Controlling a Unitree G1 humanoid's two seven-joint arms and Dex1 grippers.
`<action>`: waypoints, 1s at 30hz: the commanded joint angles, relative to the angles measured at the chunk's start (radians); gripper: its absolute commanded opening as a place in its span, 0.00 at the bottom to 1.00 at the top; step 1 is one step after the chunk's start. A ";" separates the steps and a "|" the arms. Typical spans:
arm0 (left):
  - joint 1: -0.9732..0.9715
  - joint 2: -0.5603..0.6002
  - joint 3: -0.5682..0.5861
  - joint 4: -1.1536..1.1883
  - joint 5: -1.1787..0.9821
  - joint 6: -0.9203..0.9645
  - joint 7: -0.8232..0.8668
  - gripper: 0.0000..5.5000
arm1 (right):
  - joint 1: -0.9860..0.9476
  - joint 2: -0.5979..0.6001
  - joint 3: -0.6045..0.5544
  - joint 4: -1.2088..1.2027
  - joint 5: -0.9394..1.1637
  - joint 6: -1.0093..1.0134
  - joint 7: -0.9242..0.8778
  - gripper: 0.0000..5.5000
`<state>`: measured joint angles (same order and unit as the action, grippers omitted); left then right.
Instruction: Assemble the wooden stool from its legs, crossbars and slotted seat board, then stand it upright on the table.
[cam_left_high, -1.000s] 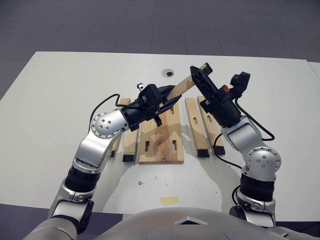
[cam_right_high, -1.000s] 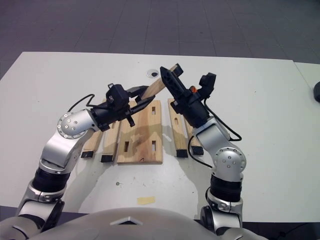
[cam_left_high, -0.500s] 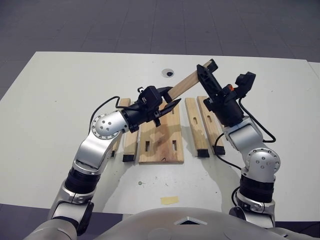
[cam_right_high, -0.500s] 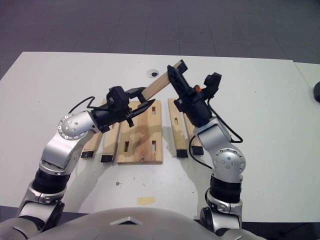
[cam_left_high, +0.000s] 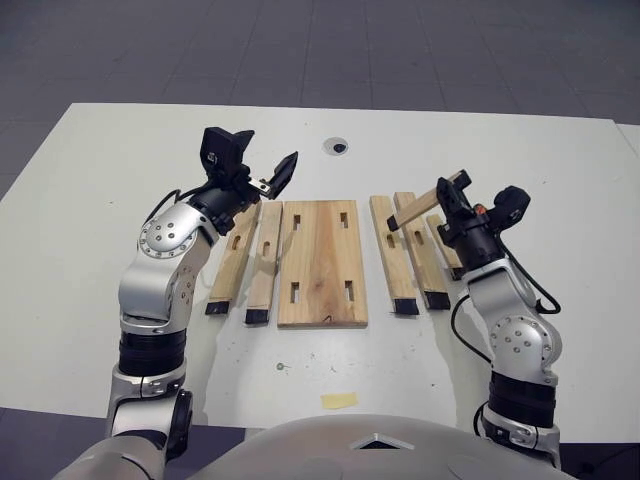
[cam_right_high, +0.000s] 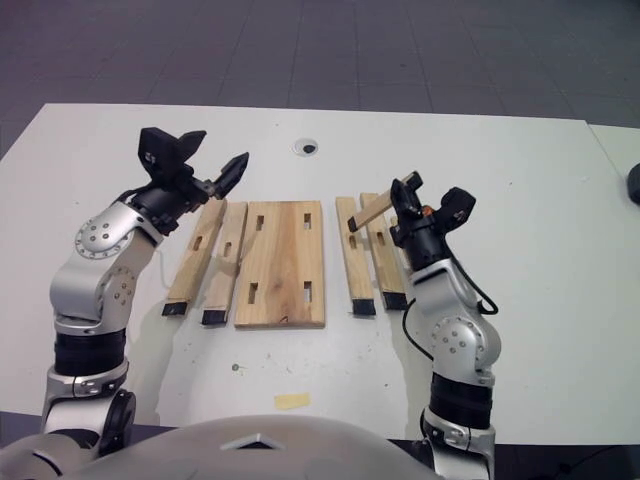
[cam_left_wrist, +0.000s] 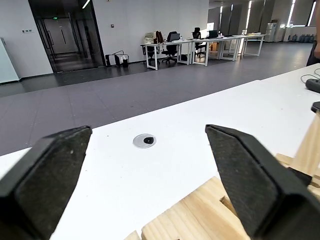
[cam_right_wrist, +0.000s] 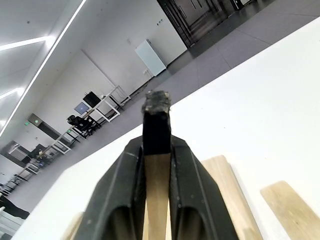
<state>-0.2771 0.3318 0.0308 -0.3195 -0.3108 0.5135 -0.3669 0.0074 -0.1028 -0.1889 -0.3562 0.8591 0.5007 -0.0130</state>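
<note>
My right claw (cam_left_high: 447, 196) grips a crossbar (cam_left_high: 412, 213), long axis slanting down-left toward the seat board (cam_left_high: 322, 262). My left claw (cam_left_high: 262, 165) is spread wide.

You're in an open-plan office, probably: rows of white desks (cam_left_wrist: 227, 39) with swivel chairs (cam_left_wrist: 173, 36), grey tiled floor (cam_left_high: 180, 50), ceiling strip lights (cam_right_wrist: 30, 44), your white table (cam_left_high: 100, 180) with cable grommet (cam_left_high: 339, 147).

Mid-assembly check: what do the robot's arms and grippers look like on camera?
The left arm and right arm have rounded silver shells, disc-shaped joint caps ringed with small dots, and black ribbed sections. A loose black cable loops beside each forearm. The left gripper and right gripper are matte black, each with two wedge-shaped fingers. A small orange spot marks the right wrist.
</note>
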 joint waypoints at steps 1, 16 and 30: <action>-0.005 0.002 -0.010 0.016 0.027 0.014 0.018 0.94 | 0.042 -0.004 0.014 -0.022 -0.048 0.013 -0.007 0.07; 0.013 0.019 -0.040 0.009 0.075 -0.006 0.008 0.98 | 0.084 -0.083 0.178 0.077 -0.401 -0.109 0.104 0.07; 0.048 0.058 -0.057 0.032 0.127 -0.049 -0.023 0.98 | 0.114 -0.096 0.231 0.210 -0.554 -0.282 0.208 0.07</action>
<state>-0.2192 0.3760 -0.0214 -0.3067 -0.1960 0.4755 -0.3807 0.0563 -0.1885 0.0242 -0.2222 0.3606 0.1439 0.2124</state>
